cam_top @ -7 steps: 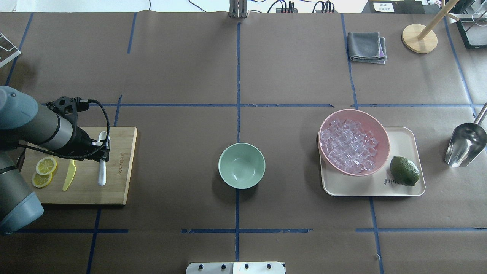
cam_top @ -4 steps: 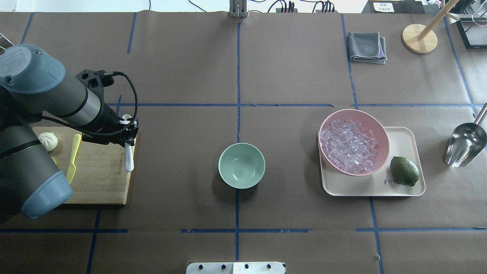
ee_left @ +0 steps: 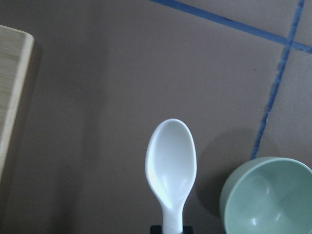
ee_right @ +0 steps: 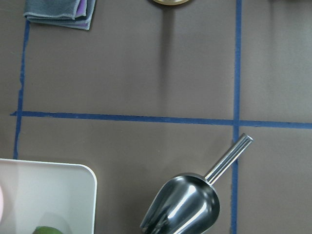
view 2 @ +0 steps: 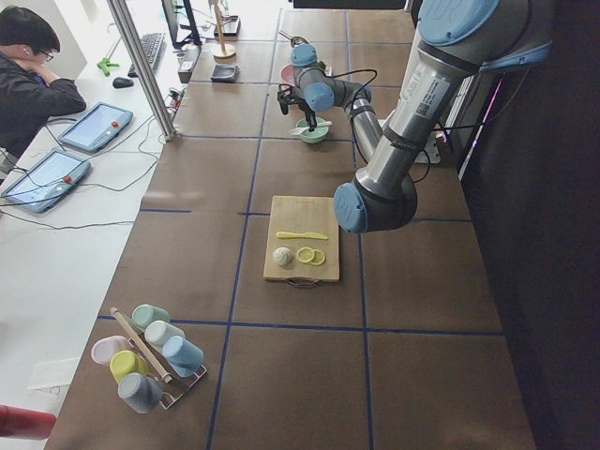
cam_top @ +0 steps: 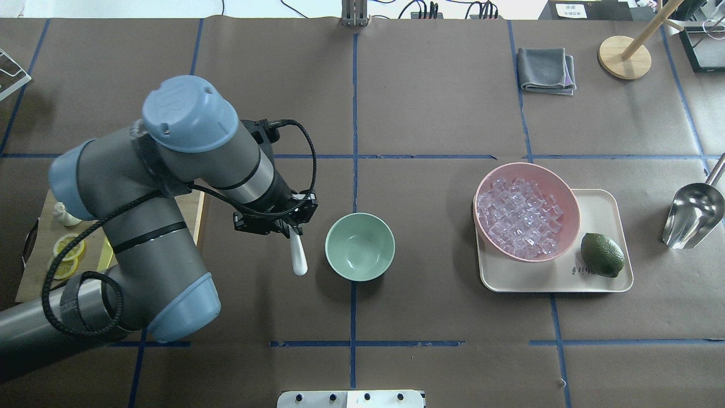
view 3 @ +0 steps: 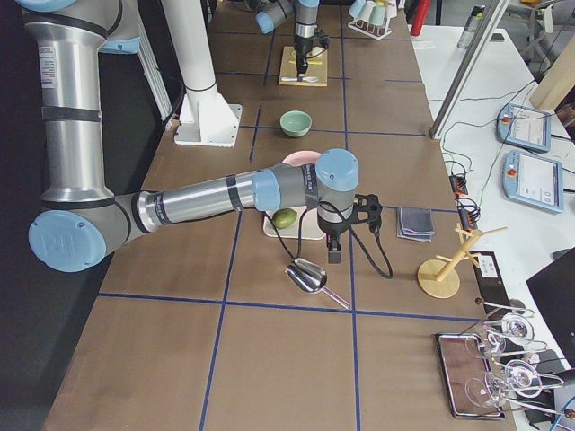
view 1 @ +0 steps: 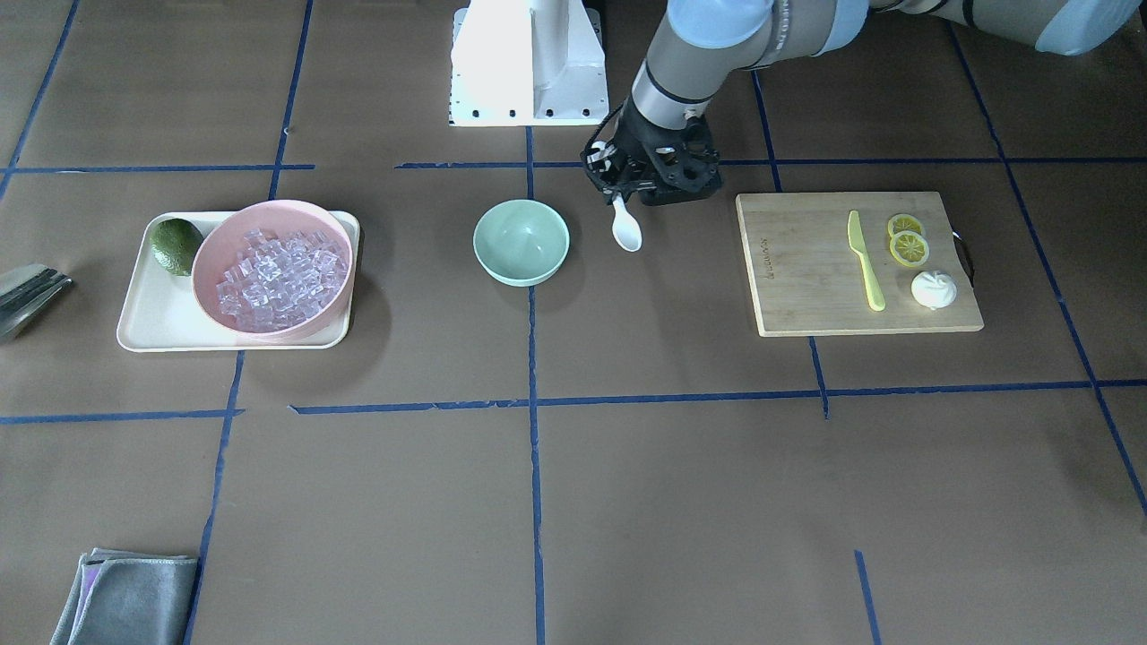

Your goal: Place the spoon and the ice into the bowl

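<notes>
Left tool (cam_top: 290, 228) clamped on white spoon (cam_top: 298, 258) handle, scoop just beside mint-green bowl (cam_top: 329, 247) at its 9 o'clock; right tool (view 3: 334, 254) empty, open or closed can't tell.

White spoon (cam_top: 298, 258), mint-green bowl (cam_top: 359, 246) plain inside, ice (cam_top: 518, 218) clear and glassy in a pink bowl (cam_top: 572, 218) on a cream tray (cam_top: 603, 212), dark green lime (cam_top: 602, 254) at the pink bowl's 4 o'clock. Table (cam_top: 442, 102) is brown with a blue tape grid, knife (view 1: 866, 264) yellow-green, lemon slices (view 1: 907, 242) yellow on pale wood board (view 1: 797, 269)
</notes>
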Controlling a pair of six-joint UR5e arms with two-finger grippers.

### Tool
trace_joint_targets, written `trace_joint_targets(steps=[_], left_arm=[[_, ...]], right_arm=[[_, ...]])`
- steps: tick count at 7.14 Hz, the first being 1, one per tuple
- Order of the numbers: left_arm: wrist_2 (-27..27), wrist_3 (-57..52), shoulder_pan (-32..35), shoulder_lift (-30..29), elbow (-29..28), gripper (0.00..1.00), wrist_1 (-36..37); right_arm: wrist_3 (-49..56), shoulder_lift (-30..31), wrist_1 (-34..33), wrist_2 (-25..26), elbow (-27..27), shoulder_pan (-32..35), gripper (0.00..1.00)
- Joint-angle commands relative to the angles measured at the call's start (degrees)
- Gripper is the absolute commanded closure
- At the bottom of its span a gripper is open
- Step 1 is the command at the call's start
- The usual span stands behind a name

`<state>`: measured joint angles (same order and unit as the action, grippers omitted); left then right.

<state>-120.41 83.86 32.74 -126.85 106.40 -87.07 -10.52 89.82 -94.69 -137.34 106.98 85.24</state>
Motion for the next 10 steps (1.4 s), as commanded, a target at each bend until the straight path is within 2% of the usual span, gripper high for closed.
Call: trace_joint_targets(steps=[1, 2, 4, 6, 7, 8, 9, 10], left_arm=[[3.1, 2.0, -4.0, -4.6, -4.7, 1.0, -0.6], [3.1, 2.0, -4.5, -5.4, -6.1, 1.0, -0.8], [3.2, 2.3, -5.8, -9.2, -11.3, 0.99, -3.6], [3.1, 2.2, -5.7, -10.5, -14.7, 0.95, -6.0], [3.1, 2.2, -5.7, -10.5, -14.9, 0.89, -6.2], [3.1, 1.9, -5.8, -10.5, -14.8, 0.18, -6.3], [3.1, 1.7, -5.7, -10.4, -14.1, 0.0, -6.2], [3.0, 1.7, -5.7, -10.3, -14.0, 0.0, -6.0]], right_arm=[[-15.7, -2.9, 0.2, 0.1, 3.9, -6.7, 0.01], [-22.3, -3.7, 0.3, 0.2, 6.8, -10.3, 0.01], [-28.2, -3.8, 0.4, 0.6, 10.9, -15.2, 0.01], [-30.3, -4.7, 2.3, 0.7, 11.5, -16.9, 0.01], [-32.4, -4.8, 3.6, 0.7, 11.5, -17.2, 0.01], [-35.1, -4.8, 5.5, 0.7, 11.5, -18.2, 0.01], [-37.1, -4.8, 6.8, 0.7, 11.5, -19.0, 0.01], [-37.5, -4.8, 7.2, 0.7, 11.5, -19.4, 0.01]])
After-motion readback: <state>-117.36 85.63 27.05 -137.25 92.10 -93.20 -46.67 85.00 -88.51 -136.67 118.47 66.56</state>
